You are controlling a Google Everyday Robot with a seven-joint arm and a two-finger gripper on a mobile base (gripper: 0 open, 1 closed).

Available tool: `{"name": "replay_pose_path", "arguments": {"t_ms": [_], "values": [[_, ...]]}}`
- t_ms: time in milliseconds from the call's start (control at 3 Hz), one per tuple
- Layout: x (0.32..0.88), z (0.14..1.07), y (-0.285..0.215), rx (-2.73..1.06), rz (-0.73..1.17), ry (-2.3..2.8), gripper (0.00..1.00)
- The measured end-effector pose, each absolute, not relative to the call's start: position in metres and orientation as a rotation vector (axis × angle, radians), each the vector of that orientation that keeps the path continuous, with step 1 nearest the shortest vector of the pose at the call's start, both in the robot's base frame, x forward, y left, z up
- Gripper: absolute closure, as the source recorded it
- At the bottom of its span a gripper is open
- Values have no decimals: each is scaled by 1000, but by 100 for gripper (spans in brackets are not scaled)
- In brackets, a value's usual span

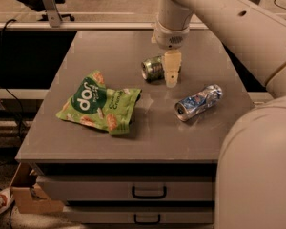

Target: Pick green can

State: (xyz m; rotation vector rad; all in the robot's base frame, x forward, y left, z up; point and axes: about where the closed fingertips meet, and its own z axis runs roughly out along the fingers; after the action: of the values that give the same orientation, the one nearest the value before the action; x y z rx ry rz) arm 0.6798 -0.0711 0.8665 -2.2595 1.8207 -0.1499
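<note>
Arm point(238, 27) is coming in from 2 o'clock across the table point(109, 142) and taking up most of the right side of the view. Snack bag point(97, 104) is lying flat at 9 o'clock of table centre. Crushed blue can point(199, 102) is lying at 3 o'clock. Both are well apart from the target.

Green can point(153, 68) is lying on its side at about 12 o'clock of centre, silver end pointing toward 8 o'clock. Gripper point(172, 73) is hanging straight down at the can's 3 o'clock end and overlapping it in view. I can't tell if it's straddling the can or just beside it, and I can't tell how the jaws are standing.

Handling, as a judgement: the can is looking dented and likely empty, so light, thin-walled and easy to crush further. The metal is smooth and the can will be rolling if nudged from one side. I'd be closing across the barrel at mid-length, square to the axis, with moderate force. Avoid the end rims and the dents, since contact there is likely slipping.
</note>
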Motion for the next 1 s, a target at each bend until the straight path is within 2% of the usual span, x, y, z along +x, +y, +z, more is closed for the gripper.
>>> {"name": "replay_pose_path", "arguments": {"t_ms": [333,1000], "values": [[688,860,-72,-2263,-147,1835,18],[686,852,-62,-2285,-100,1815,64]]}}
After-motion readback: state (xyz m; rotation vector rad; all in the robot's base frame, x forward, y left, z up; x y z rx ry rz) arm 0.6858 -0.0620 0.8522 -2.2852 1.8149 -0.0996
